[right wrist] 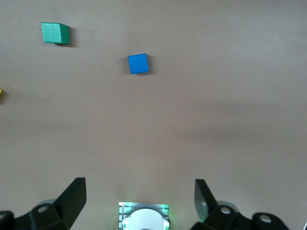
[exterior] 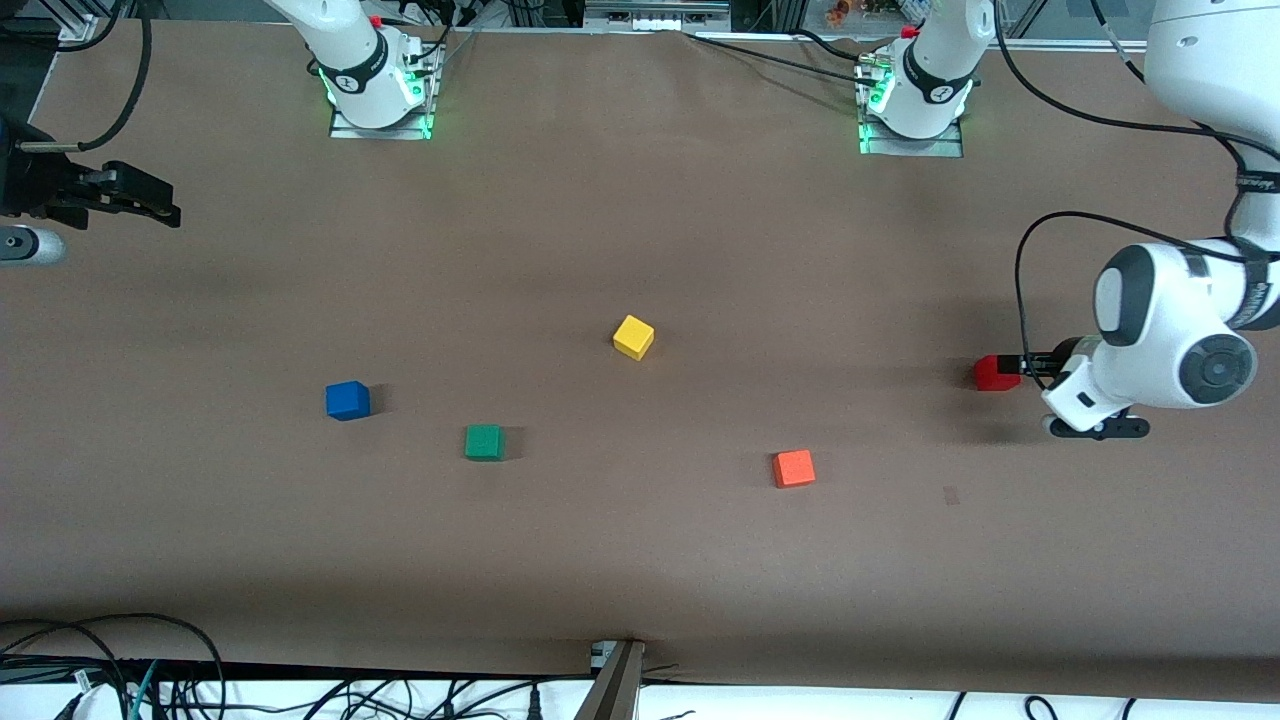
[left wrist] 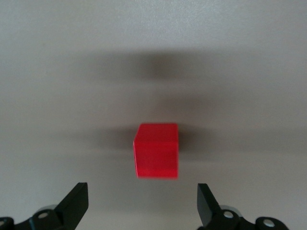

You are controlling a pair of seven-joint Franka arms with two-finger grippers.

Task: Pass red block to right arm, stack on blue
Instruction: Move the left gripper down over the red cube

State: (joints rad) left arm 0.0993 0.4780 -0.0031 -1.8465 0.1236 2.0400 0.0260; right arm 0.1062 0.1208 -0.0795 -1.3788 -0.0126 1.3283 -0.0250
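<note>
I judge the task barely begun. Red block (exterior: 996, 373) sits on the table at the left arm's end; left gripper (left wrist: 143, 203) gapes above it, ungrasped. Right gripper (right wrist: 140, 201) waits, spread. Blue (exterior: 347, 400) untouched.

No readable text, label, brand, number or sign appears anywhere in these views.

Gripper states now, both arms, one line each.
Left gripper: open, still above the red block, not gripping it.
Right gripper: open, empty, waiting up at its arm's end of the table.
</note>
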